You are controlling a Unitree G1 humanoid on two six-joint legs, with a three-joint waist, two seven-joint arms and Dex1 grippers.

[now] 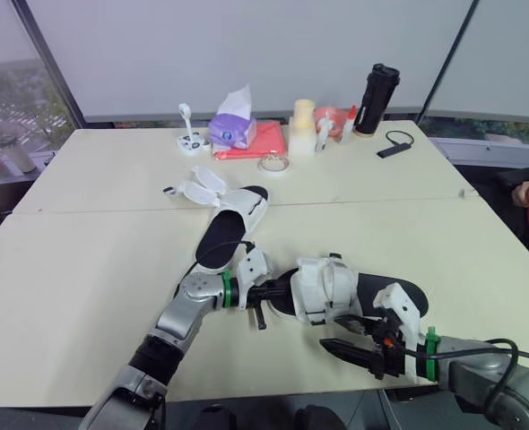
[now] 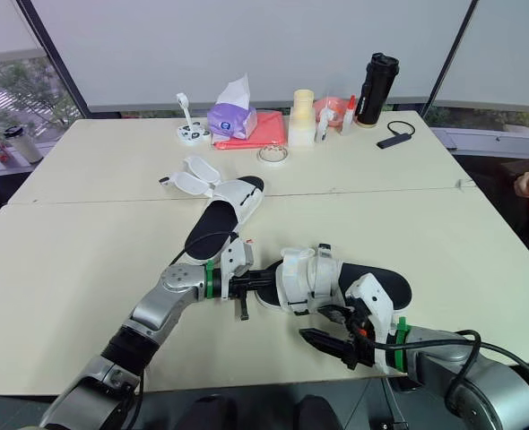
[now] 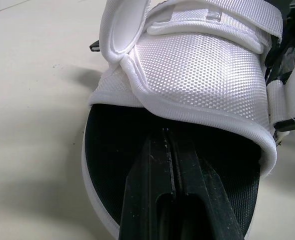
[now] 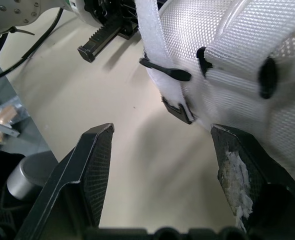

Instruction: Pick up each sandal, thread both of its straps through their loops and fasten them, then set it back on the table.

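Near sandal: flat on table; white mesh upper, black footbed.
Far sandal: beyond near sandal, toward robot's left; straps splayed loose.
Left gripper: clenched, nothing visible between fingers, tips tucked into near sandal's toe opening.
Right gripper: released wide, just beside near sandal's strap and black loop.
Handling, by judgement: light; upper soft and collapsible, sole stiffer.
Best hold: sole edge for lifting, strap tip for threading.

left gripper touches the near sandal; right gripper beside it.
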